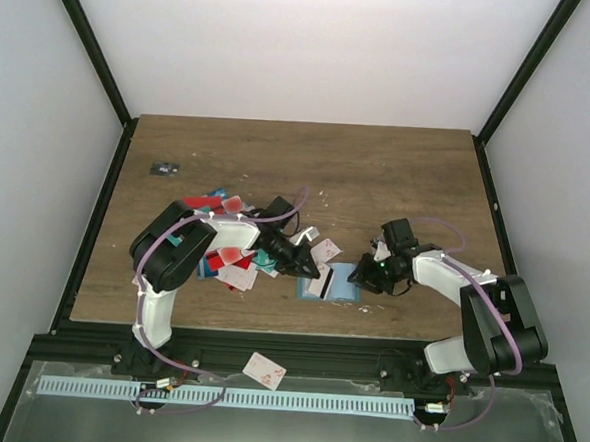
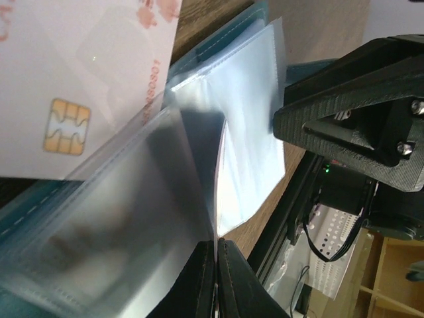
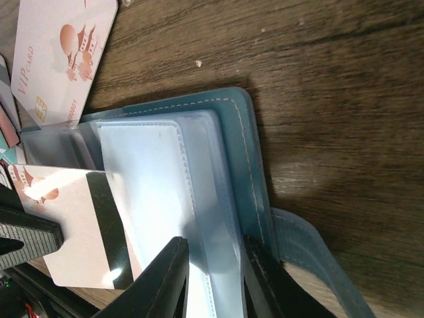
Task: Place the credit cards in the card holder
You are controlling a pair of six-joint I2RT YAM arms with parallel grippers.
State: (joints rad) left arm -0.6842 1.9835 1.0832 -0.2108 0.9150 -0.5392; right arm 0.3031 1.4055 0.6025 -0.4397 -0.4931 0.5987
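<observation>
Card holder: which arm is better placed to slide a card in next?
Left. The left gripper is shut on a black-striped card overlapping the clear sleeves of the card holder. The right gripper carries no card; it straddles those sleeves, likely better for steadying them.

card holder (image 3: 242,152): its strap (image 3: 311,252) runs off the bottom edge of the right wrist view; from above, both arm ends cover much of it.
clear sleeves (image 2: 245,132): the nearest ones are a grey blur in the left wrist view, with brownish smudges I can't make out.
striped card (image 3: 79,225): one end vanishes under the left jaws.
chip card (image 2: 73,73): cut off by the top and left edges, its print cropped.
card pile (image 1: 234,272): partly under the left arm (image 1: 189,240); no counting it.
small dark thing (image 1: 163,168): far back on the tabletop (image 1: 398,177), too small to name.
right jaws: only the tips show; whether they press the sleeves between them, I can't tell.
</observation>
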